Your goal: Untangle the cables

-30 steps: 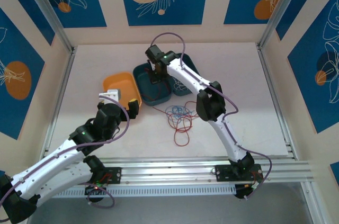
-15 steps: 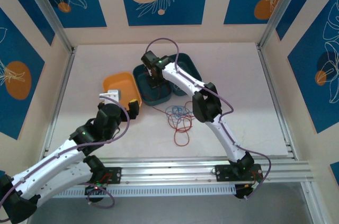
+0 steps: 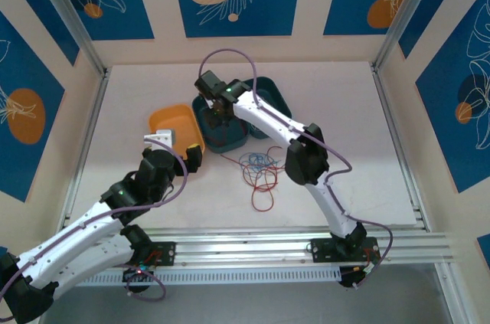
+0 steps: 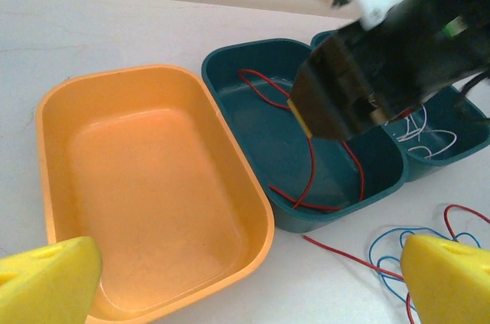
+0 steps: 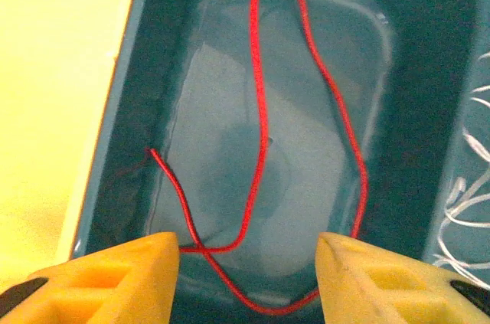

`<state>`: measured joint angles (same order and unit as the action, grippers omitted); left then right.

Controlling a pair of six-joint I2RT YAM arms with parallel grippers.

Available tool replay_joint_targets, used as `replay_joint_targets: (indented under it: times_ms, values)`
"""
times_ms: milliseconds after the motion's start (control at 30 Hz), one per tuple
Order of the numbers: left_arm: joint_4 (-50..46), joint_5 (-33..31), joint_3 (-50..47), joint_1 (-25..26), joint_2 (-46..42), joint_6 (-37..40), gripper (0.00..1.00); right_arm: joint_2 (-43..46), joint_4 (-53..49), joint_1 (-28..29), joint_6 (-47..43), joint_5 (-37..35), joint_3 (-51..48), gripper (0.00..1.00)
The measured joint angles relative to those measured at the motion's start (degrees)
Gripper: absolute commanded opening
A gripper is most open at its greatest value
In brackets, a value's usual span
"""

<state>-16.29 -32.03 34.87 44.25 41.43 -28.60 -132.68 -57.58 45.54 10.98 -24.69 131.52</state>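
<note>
A: Where are the cables?

B: One red cable (image 5: 256, 109) lies looped on the floor of the teal tray (image 4: 260, 132). A white cable (image 4: 423, 131) sits in the second teal tray (image 3: 276, 98), touching the first on its right. A tangle (image 3: 260, 165) of blue and red loops lies on the worktop (image 3: 153, 86), just in front of the teal tray.

A: Arm pose?

B: The right arm (image 3: 268, 117) is stretched far forward, elbow right of the tangle and wrist pitched down over the teal tray. The right gripper (image 5: 249, 278) has its jaws spread above the red cable, with nothing between them. The left arm (image 3: 115, 201) is low and angled toward the orange tray (image 4: 145, 178), which sits left of the teal tray. The left gripper (image 4: 249, 286) is wide apart and empty.

A: Change from a second ago?

B: The right wrist has shifted left over the teal tray and the elbow has swung out right. The left arm and tangle are unchanged.

A: Anything unclear?

B: From above, the right gripper covers much of the teal tray. In the left wrist view it's blurred. The white cable is cut off at the right wrist view's edge.
</note>
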Motion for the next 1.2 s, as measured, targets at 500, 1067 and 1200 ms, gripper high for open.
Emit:
replay_joint_targets:
  times_ms: [500, 1067, 1200]
  values:
    - [0.61, 3.28, 1.01, -0.15, 5.07, 0.07, 1.0, 31.95, 3.1, -1.16, 15.52, -2.89, -36.09, 0.39]
    - [11.91, 13.46, 0.15, -0.15, 16.74, -4.7, 1.0, 46.1, 5.11, 1.27, 35.65, 8.83, -69.9, 0.33]
    - [12.85, 13.6, -0.24, -0.15, 16.63, -5.57, 1.0, 43.98, 7.08, 1.95, 35.85, 9.9, -70.16, 0.33]
